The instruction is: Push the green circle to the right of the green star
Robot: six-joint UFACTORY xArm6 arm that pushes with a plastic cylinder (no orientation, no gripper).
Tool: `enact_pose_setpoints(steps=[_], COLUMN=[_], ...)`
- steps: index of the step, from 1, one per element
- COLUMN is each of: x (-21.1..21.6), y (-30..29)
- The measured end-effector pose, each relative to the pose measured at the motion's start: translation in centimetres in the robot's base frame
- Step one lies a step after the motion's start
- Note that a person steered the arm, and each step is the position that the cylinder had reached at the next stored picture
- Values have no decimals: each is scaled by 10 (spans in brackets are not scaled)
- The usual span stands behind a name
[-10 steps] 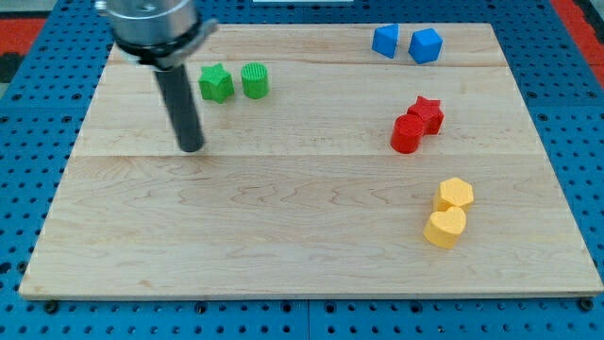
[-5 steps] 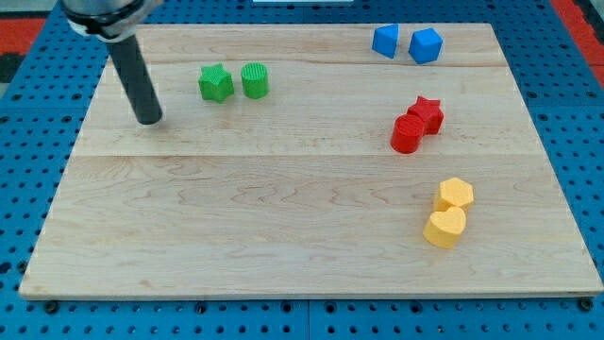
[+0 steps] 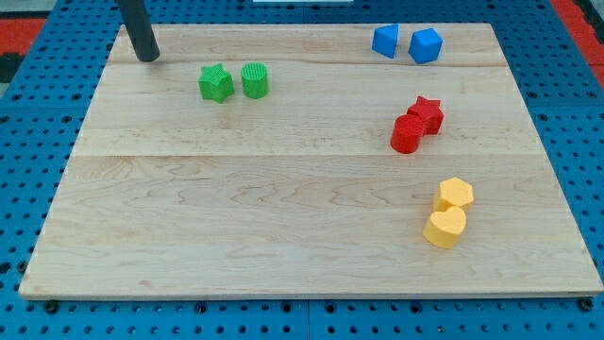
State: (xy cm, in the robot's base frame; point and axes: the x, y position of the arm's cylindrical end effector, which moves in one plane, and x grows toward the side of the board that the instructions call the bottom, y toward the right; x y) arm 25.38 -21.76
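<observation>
Green circle (image 3: pixel 255 80) sits just right of green star (image 3: pixel 215 83), far-left on board (image 3: pixel 283 227). My tip (image 3: pixel 148 58), a bare rod w/ nothing to grip, is left of both, apart. Risk: sweeping right would knock the star, spoiling the arrangement.

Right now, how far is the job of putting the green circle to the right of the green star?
It looks done: the green circle sits just right of the green star, close beside it. Nothing is in hand: my tip stands apart, up-left of the star, touching no block. Nothing visible is left.
</observation>
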Motion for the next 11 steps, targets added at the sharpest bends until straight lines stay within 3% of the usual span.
enact_pose_setpoints(steps=[3, 4, 5, 6, 8, 11], x=[-12, 11, 43, 41, 34, 45], y=[130, 168, 153, 153, 211, 215])
